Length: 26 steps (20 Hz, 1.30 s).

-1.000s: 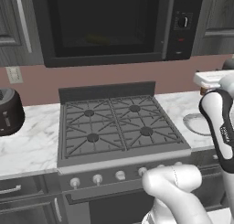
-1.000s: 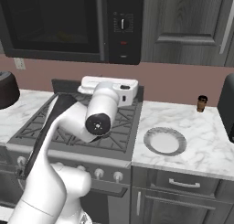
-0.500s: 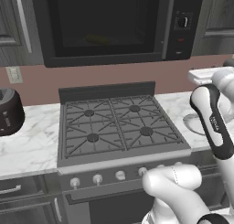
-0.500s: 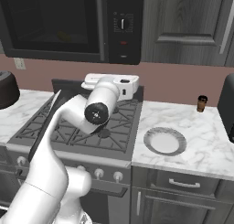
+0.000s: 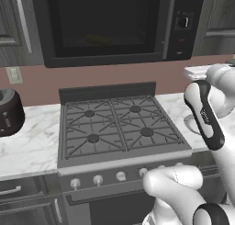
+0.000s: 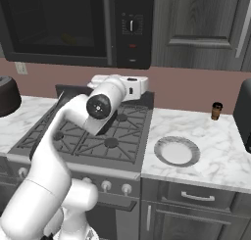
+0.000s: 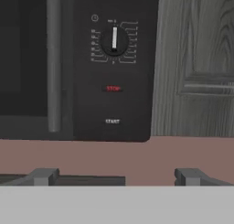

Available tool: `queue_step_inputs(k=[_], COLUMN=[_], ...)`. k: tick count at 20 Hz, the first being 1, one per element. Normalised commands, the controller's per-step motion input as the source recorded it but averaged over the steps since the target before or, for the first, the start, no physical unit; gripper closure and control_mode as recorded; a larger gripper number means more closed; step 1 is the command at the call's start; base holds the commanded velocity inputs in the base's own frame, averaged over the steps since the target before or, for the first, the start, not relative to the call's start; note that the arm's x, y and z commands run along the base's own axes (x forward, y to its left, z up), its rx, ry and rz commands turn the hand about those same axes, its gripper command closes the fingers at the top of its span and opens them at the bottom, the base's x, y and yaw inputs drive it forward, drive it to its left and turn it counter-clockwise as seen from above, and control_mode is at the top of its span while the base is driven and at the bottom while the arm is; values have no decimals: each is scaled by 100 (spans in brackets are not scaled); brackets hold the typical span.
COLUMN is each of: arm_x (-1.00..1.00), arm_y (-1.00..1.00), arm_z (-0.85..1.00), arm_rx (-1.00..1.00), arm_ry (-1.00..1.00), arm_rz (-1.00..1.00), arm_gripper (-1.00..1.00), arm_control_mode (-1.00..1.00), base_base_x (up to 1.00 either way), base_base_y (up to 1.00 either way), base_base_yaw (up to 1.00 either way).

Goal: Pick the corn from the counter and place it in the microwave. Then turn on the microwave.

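We see the microwave mounted above the stove, door shut. The corn lies inside it, a faint yellow cob behind the dark glass, toward the middle of the cavity floor. From the right base view the corn shows as a small yellow patch through the door.

The gripper faces the microwave's control panel, fingers released and spread wide, nothing between them. Its finger tips sit level with the pink wall strip below the microwave, apart from the panel. On the panel we see the knob pointing straight up, a red STOP label under it and a white START label lower down.

The hand hangs in front of the stove, below the microwave's panel side. A plate rests on the counter right of the stove, a small brown bottle behind it by the wall.
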Motion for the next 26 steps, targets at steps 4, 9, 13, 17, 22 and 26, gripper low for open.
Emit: queue_step_inputs(k=[4, 9, 13, 17, 22, 26], arm_x=[40, 35, 22, 29, 29, 15], arm_y=[0, 0, -9, -10, -8, 0], arm_z=[9, 8, 0, 0, 0, 0], arm_rx=[0, 0, 0, 0, 0, 0], arm_ry=[1, 0, 0, 0, 0, 1], arm_rz=[0, 0, 1, 1, 1, 0], arm_gripper=[-100, -100, -100, -100, -100, -100], arm_control_mode=[-100, -100, -100, -100, -100, -100], base_base_x=[0, 0, 0, 0, 0, 0], base_base_y=[0, 0, 0, 0, 0, 0], base_base_yaw=[0, 0, 0, 0, 0, 0])
